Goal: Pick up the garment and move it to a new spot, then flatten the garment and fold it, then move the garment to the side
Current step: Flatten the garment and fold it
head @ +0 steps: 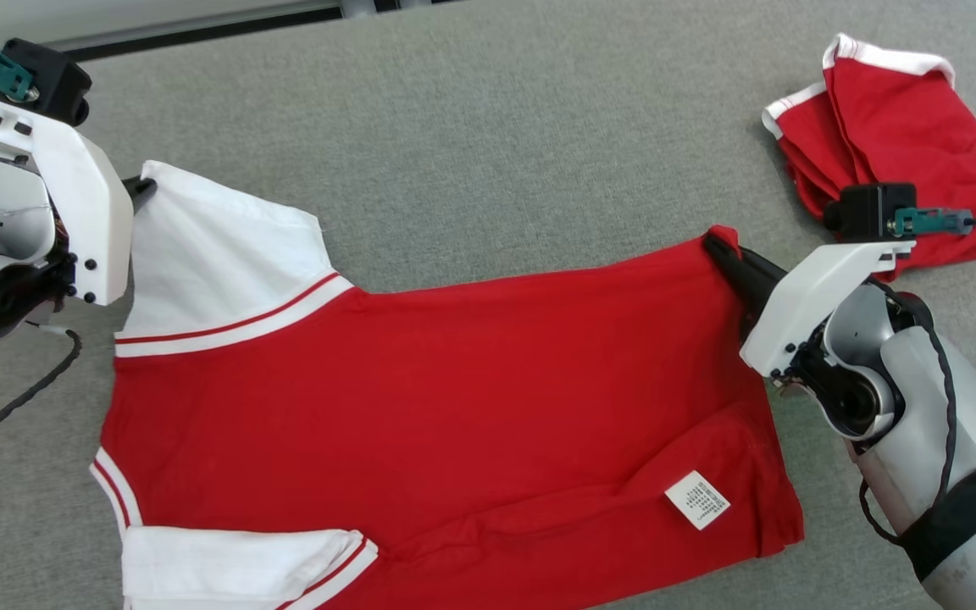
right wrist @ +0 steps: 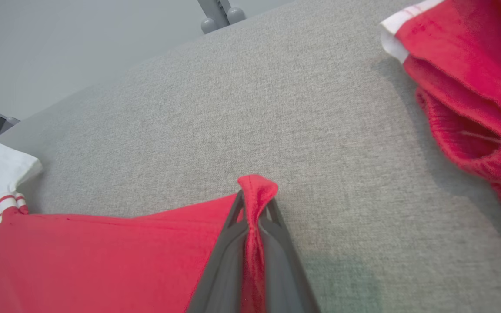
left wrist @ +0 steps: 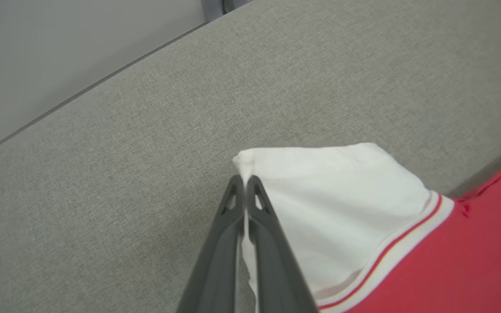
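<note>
Red shirt (head: 454, 381) w/ white sleeves lies spread across the middle of the grey bench (head: 496, 102), shoulder end toward robot's left, hem toward its right. Prob. inside-out: care label (head: 697, 500) shows on the upper face near the hem.

L side: left gripper (left wrist: 245, 180) is clamped tight on the tip of the far sleeve (head: 217, 246). White cloth is pinched into a thin ridge btwn the fingers (left wrist view).
R side: right gripper (right wrist: 254, 202) is clamped tight on the far hem corner (head: 721, 237), red cloth bunched up btwn the fingers.

Why held so (my reading): both holds sit on the far edge, one per end. That lets the edge be drawn taut & carried toward the near edge, for a lengthwise fold or a flattening tug first. Far edge btwn the grips is lifted off the bench, the rest still lies on it. A diagonal crease runs near the label, so not fully smooth.

Other item: folded red garment (head: 895, 144) w/ white trim, far right, apart from the shirt. Prob. a piece set aside; guess only.

Hidden / unclear:
- Near sleeve (head: 234, 559) & near edge cut off by bottom of head view.
- Collar not made out.
- No. of layers in each grip: can't tell.
- Whether right fingertips touch the bench: can't tell.
</note>
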{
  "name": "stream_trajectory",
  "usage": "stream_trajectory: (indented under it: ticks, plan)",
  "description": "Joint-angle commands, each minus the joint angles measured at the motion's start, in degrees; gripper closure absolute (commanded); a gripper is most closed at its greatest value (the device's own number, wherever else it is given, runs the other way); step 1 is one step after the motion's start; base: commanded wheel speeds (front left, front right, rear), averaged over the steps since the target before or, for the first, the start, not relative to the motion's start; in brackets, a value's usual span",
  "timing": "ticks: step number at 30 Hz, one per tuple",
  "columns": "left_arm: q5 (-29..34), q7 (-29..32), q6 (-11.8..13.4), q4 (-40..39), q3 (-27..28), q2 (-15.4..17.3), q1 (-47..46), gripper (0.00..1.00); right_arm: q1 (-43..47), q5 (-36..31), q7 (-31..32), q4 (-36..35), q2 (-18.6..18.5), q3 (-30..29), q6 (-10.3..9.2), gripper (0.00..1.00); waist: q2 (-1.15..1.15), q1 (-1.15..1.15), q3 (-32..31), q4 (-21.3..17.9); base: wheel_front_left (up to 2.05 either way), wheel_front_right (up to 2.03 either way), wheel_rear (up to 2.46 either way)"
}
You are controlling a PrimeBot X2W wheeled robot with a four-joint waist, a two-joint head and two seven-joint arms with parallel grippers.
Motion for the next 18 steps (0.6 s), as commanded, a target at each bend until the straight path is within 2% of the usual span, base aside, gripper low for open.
stream_trajectory:
  ticks: [1,7,12,16,17,18]
  plan:
    - [-0.28,-0.41,-0.01,-0.34,-0.09,0.18,0.51,1.0,0.72,0.46,-0.47,0.24,-0.47,0.02,-0.02,1.0,0.0,0.0,-1.45,0.94,0.0,0.0,0.0]
    - [-3.4,-0.39,-0.01,-3.12,-2.04,1.26,3.01,1.0,2.17,0.88,-1.89,1.88,-1.54,0.74,-0.02,1.0,0.0,0.0,-5.73,2.36,0.0,0.0,0.0]
    - [-7.27,0.76,-0.01,-9.68,-4.18,4.31,6.91,1.0,4.4,1.74,-3.06,3.55,-2.55,1.87,-0.02,1.0,0.0,0.0,-10.46,4.24,0.0,0.0,0.0]
    - [-10.22,3.76,-0.01,-15.63,-5.69,8.0,9.68,1.0,5.98,2.17,-2.59,4.26,-3.9,3.05,-0.02,1.0,0.0,0.0,-13.1,5.3,0.0,0.0,0.0]
    - [-10.22,3.76,-0.01,-15.63,-5.69,8.0,9.68,1.0,5.98,2.17,-2.59,4.26,-3.9,3.05,-0.02,1.0,0.0,0.0,-13.1,5.3,0.0,0.0,0.0]
    - [-11.65,5.32,-0.01,-18.31,-6.06,9.7,11.35,1.0,6.7,2.47,-2.09,4.18,-4.57,3.95,-0.02,1.0,0.0,0.0,-14.18,5.75,0.0,0.0,0.0]
